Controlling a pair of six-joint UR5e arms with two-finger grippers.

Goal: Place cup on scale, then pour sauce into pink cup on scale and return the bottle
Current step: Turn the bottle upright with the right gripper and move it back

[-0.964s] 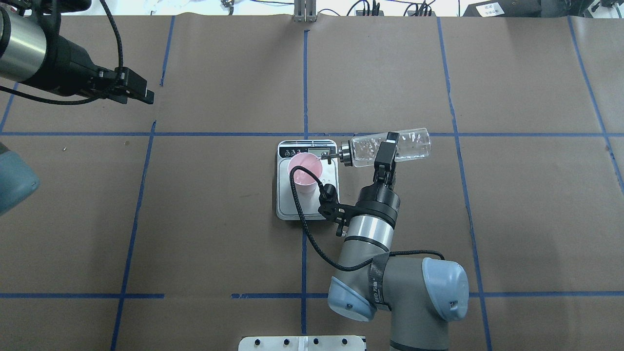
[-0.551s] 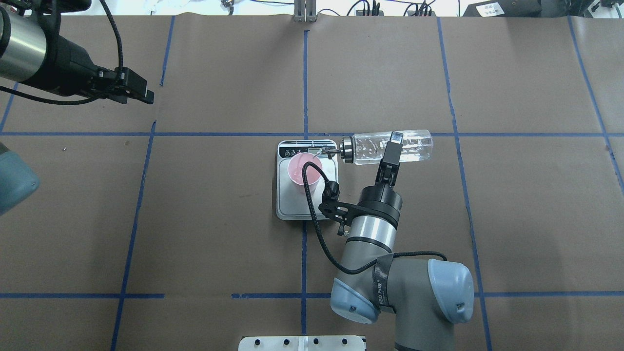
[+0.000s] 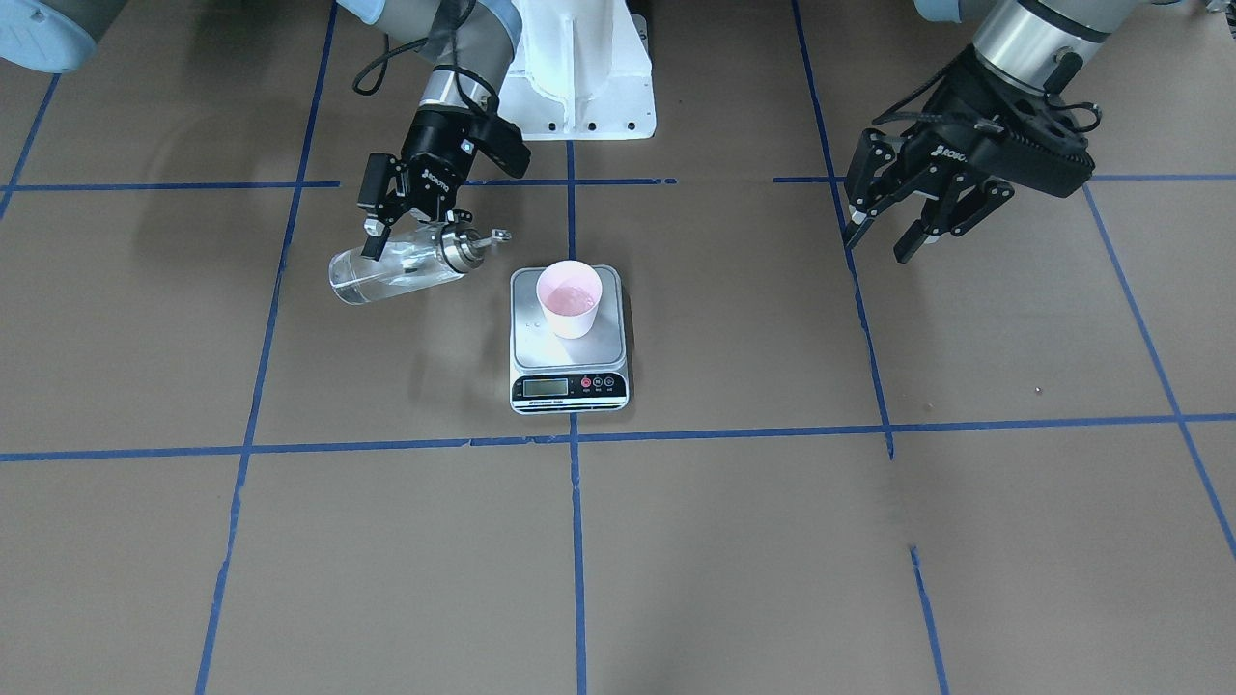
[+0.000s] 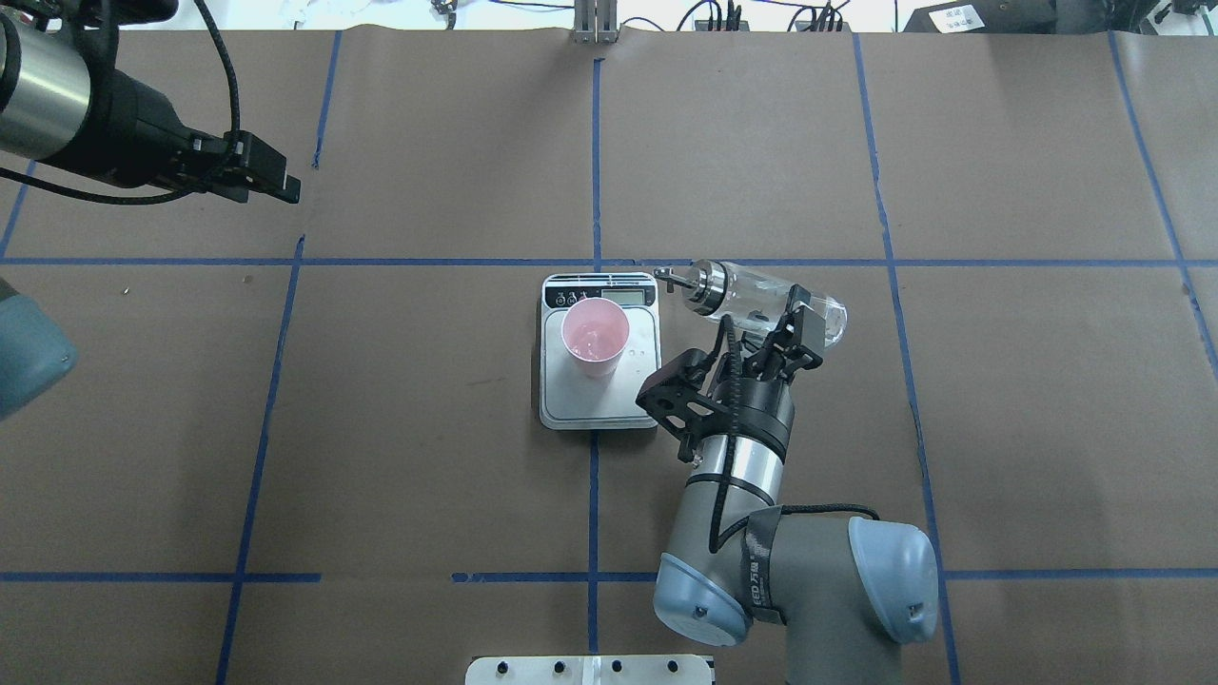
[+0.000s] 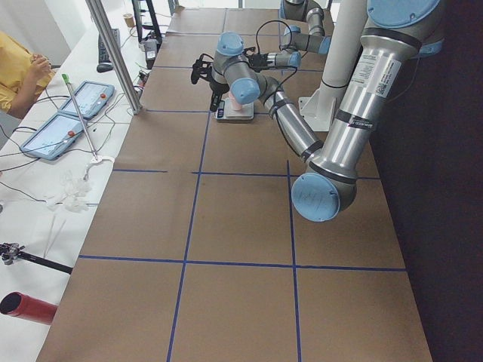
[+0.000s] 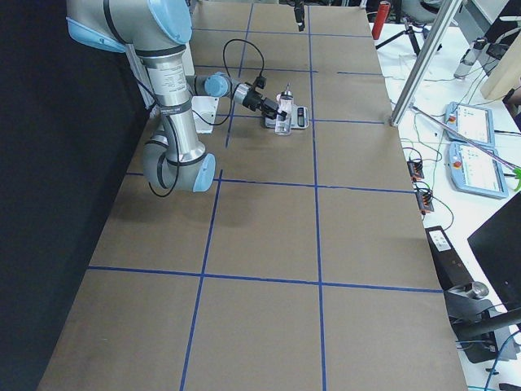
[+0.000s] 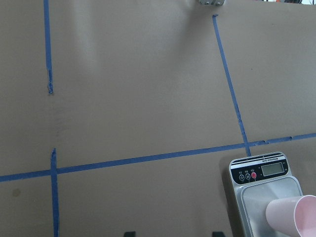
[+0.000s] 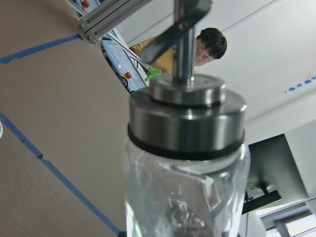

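1. Overhead exterior view, and the right tool (image 4: 795, 322) is clamped across the bottle (image 4: 756, 299), biting the glass toward its base end and holding it up off the table (image 4: 999, 428).
2. Out from that grip the bottle lies close to level, with its metal cap (image 4: 709, 283) and spout (image 4: 669, 277) aimed off the tool's left side, toward the scale (image 4: 582, 404).
3. The spout tip sits just beside the scale's far corner, apart from the cup (image 4: 595, 335) and outside its rim.
4. Further off the tool's left side, the cup stands upright on the scale's steel platform, and a little clear liquid glints inside it.
5. How much sauce the glass holds, I cannot tell.
6. Way off on that same side, the left tool (image 3: 879, 239) hangs above the table, fingers spread apart, nothing between them, well apart from the scale.
7. On the right wrist camera the cap looms large, and there's a person (image 8: 207, 47) in yellow beyond the table's edge.
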